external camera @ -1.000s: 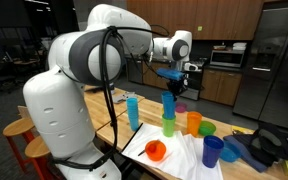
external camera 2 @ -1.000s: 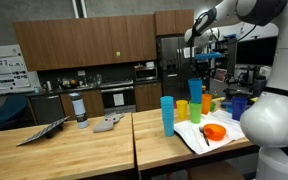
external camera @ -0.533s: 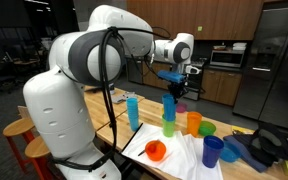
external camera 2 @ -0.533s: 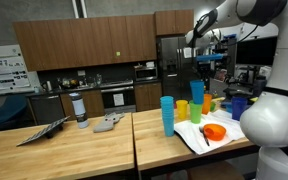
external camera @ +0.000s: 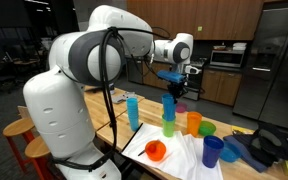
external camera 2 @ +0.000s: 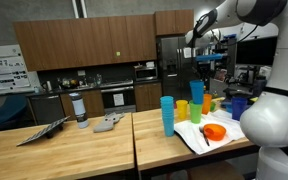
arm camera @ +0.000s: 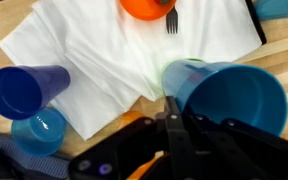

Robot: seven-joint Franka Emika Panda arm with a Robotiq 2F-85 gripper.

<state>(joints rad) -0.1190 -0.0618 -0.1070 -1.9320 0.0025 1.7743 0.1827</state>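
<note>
Claw: the claw (arm camera: pixel 171 105) is closed down tight, its fingers pinching the rim of a blue cup (arm camera: pixel 234 95). In both exterior views it hangs from above (external camera: pixel 174 82).
Blue cup: held upright over the far edge of the cloth (external camera: pixel 184 155), right above a green cup (external camera: pixel 169 126). I can't tell whether the two touch.
Doing it well: I'd say a pinch on a thin rim is a slippery hold. Keep the wrist level and the cup plumb and centred over the green one, and move slowly, since a nudge could tip the cups crowded there.
On the cloth: an orange bowl (arm camera: pixel 149 8) with a fork (arm camera: pixel 171 20) just beside it.
At the cloth's edges: an orange cup (external camera: pixel 194 122) near the green one, a dark blue cup (arm camera: pixel 24 90) and a paler blue bowl (arm camera: pixel 39 130) touching or nearly so.
Off the cloth: a tall stack of blue cups (external camera 2: pixel 167 115) stands alone, apart from the rest.
Worktop: pale wood planks (external camera 2: pixel 44 155), and the cloth is white and rumpled.
Room: a kitchen well behind the cloth, with dark wood cabinets (external camera 2: pixel 64 45), an oven and a steel fridge (external camera: pixel 279 60). A bottle (external camera 2: pixel 79 108) stands farther along the worktop.
</note>
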